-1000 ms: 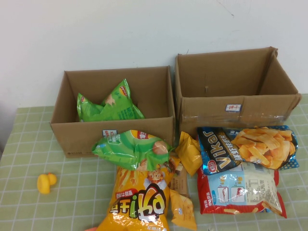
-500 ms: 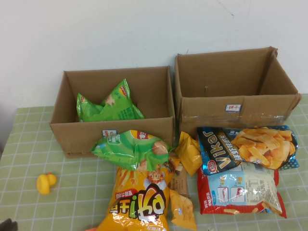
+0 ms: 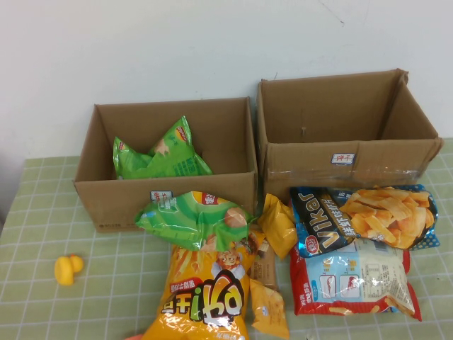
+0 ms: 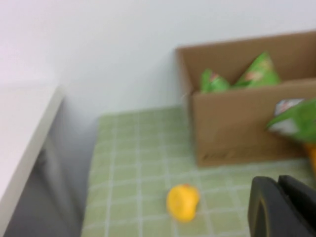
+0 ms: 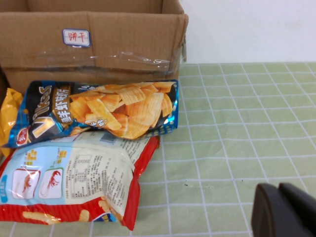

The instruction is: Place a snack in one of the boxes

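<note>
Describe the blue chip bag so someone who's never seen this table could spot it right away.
Find the right-hand cardboard box, the empty one. The blue chip bag lies on the green checked cloth against its front, resting on a red-and-white shrimp snack bag. It is the only dark blue pack, with white lettering and golden ridged chips pictured. The left gripper and right gripper show only in their wrist views.

Blurring across the whole left wrist view, leaving the print on the green bags (image 4: 236, 78) unreadable; showing only a dark corner of the left gripper (image 4: 282, 207) and of the right gripper (image 5: 285, 210), jaw state not telling; cutting off the orange bag (image 3: 205, 294) at the high view's bottom edge; hiding part of the small yellow packs (image 3: 277, 225) under neighbouring bags
</note>
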Available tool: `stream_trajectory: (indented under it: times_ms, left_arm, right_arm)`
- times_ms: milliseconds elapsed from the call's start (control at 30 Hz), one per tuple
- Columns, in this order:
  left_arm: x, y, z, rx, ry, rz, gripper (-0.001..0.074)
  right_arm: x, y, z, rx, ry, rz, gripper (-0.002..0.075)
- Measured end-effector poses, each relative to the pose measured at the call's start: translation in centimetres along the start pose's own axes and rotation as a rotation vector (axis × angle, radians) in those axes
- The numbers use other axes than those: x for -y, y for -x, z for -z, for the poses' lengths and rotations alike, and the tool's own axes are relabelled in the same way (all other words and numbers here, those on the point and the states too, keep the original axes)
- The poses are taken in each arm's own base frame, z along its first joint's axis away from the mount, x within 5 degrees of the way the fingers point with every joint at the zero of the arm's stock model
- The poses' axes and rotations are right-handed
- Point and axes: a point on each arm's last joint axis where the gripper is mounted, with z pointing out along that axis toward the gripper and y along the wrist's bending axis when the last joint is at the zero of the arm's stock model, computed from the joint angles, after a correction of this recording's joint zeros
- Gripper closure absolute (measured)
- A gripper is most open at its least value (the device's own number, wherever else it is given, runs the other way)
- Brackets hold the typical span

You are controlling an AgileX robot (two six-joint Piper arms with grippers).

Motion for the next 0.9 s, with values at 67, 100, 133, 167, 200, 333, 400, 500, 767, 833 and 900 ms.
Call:
stream_trajectory:
  times_ms: [67,100,133,167,200,333,400,500,767,833,900]
  left_arm:
    - [-0.19,-0.55,-0.13,-0.017,0.034,-0.002,0.0736]
    - [-0.23,-0.56,-0.13,-0.018,0.041,-0.003,0.0736]
    - [-0.24,-0.56,-0.13,-0.018,0.043,-0.005,0.0736]
    - [-0.24,-0.78,-0.12,-0.042,0.042,-0.007,0.0736]
    - [-0.2,-0.9,-0.12,-0.056,0.036,-0.008,0.0736]
    - [0.02,-1.3,-0.09,-0.1,-0.004,-0.012,0.0736]
    - [0.15,-1.34,-0.06,-0.109,-0.027,-0.029,0.0736]
    - [0.29,-1.36,-0.05,-0.11,-0.056,-0.078,0.0736]
    - [0.37,-1.37,-0.05,-0.108,-0.072,-0.104,0.0736]
    - [0.37,-1.37,-0.05,-0.108,-0.072,-0.106,0.0736]
    - [0.37,-1.37,-0.05,-0.108,-0.072,-0.106,0.0736]
  right_arm:
    - [0.0,-0.02,0.0,-0.002,0.0,0.0,0.0728]
    - [0.0,-0.02,0.0,-0.002,0.0,0.0,0.0728]
    - [0.0,-0.02,0.0,-0.002,0.0,0.0,0.0728]
    - [0.0,-0.02,0.0,-0.002,0.0,0.0,0.0728]
    - [0.0,-0.02,0.0,-0.002,0.0,0.0,0.0728]
    - [0.0,-0.02,0.0,-0.002,0.0,0.0,0.0728]
    - [0.0,-0.02,0.0,-0.002,0.0,0.0,0.0728]
    - [0.0,-0.03,0.0,-0.003,0.0,0.0,0.0728]
    - [0.0,-0.02,0.03,0.001,0.0,0.0,0.0728]
    - [0.0,-0.02,0.03,0.001,0.0,0.0,0.0728]
    - [0.0,-0.02,0.03,0.001,0.0,0.0,0.0728]
